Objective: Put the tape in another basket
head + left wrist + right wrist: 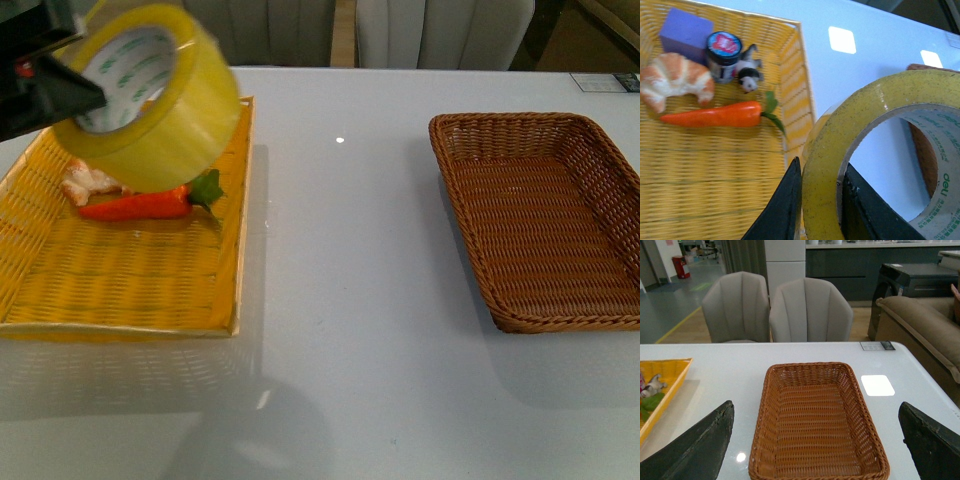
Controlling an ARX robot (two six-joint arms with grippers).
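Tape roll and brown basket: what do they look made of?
Tape: glossy, translucent yellow plastic film, wound in layers; light glints off it. Its core looks like white cardboard, matte, printed with green letters. Basket: brown woven strands, wicker or rattan by the look, though plastic imitation can't be ruled out; ribbed weave, slight sheen.
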